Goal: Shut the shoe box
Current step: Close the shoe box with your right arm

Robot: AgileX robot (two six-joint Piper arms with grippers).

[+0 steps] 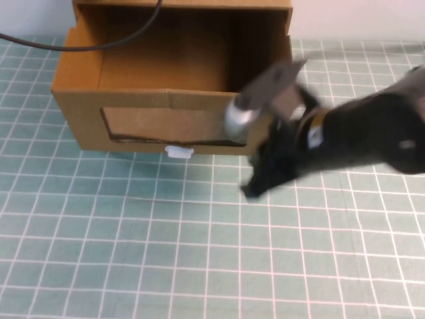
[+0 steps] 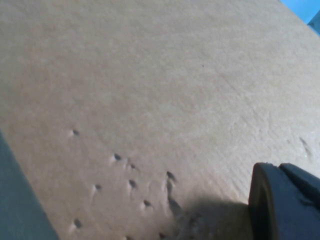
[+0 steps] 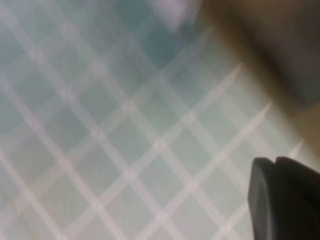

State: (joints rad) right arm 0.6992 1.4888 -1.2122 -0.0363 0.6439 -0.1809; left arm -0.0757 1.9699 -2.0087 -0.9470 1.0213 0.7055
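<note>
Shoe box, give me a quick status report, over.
Shoe box drawer out, open, white pull tab facing the robot. Right gripper raised by its front right corner. Left gripper against plain cardboard. Black cable passes over the drawer.

Your right arm (image 1: 372, 129) is matte black and bulky, with a grey boxy camera block (image 1: 269, 86) and a silvery cylinder (image 1: 238, 118) on its wrist, plus a yellow-and-white label. Each wrist view shows you two rounded black fingers (image 2: 280, 202) of that claw.
</note>
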